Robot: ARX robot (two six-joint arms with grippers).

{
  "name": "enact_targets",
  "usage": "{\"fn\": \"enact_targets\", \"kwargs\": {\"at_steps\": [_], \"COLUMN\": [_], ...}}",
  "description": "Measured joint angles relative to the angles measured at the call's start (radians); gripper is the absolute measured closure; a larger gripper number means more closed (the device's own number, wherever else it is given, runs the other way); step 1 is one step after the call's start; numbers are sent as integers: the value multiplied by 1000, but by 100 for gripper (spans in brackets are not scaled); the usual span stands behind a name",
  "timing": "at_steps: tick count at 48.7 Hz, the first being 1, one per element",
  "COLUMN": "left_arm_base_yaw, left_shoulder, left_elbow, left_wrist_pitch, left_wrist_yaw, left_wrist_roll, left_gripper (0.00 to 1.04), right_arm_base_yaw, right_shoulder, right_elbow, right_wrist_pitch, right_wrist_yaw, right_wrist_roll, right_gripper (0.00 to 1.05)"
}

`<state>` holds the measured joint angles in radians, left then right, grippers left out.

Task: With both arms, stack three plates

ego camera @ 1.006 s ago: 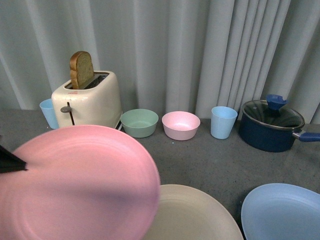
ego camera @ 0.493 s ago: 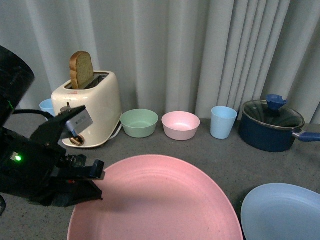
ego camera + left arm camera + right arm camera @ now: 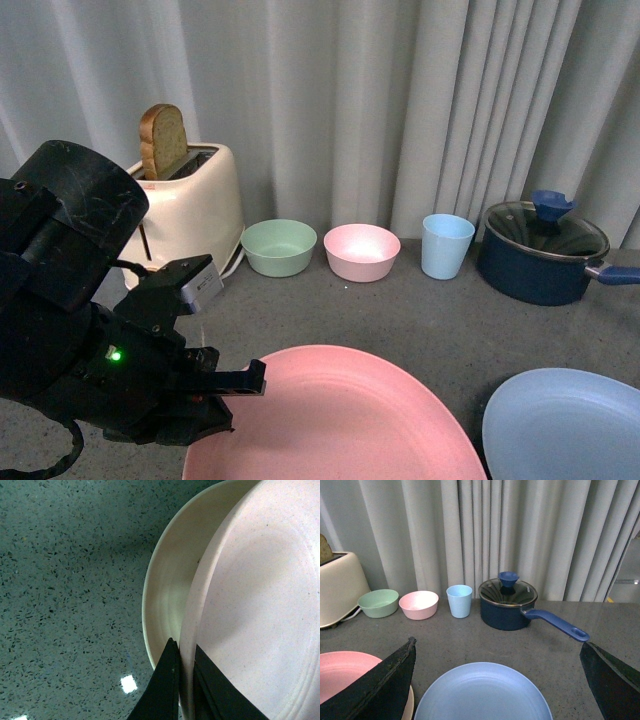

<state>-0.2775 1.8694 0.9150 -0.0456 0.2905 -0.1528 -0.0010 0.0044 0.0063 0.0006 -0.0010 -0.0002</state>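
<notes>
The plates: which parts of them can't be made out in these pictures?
- Beige plate: missing from the front view, covered by the pink plate; the left wrist view shows only a strip.
- Pink plate: near edge cut by the front view's bottom.
- Light blue plate: cut by the bottom edge in front and right wrist views.
</notes>
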Motion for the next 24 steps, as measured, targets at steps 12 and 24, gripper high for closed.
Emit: {"fn": "enact_targets", "kwargs": {"at_steps": [12,24], "left_arm_base_yaw": [-26,-29], "left_shoulder": [15,48], "left_elbow": [27,40], "left_wrist_pitch": [7,37], "left_wrist_yaw": [0,-87], "left_wrist_roll": [-21,-46], "left_gripper": [101,82], "right_arm_base_yaw": [0,0], "right_shoulder": [0,0], "right_elbow": [0,0], "right_wrist_pitch": [0,0], "right_wrist_yaw": [0,0], "right_wrist_roll": [0,0], "right_gripper": [7,7]}}
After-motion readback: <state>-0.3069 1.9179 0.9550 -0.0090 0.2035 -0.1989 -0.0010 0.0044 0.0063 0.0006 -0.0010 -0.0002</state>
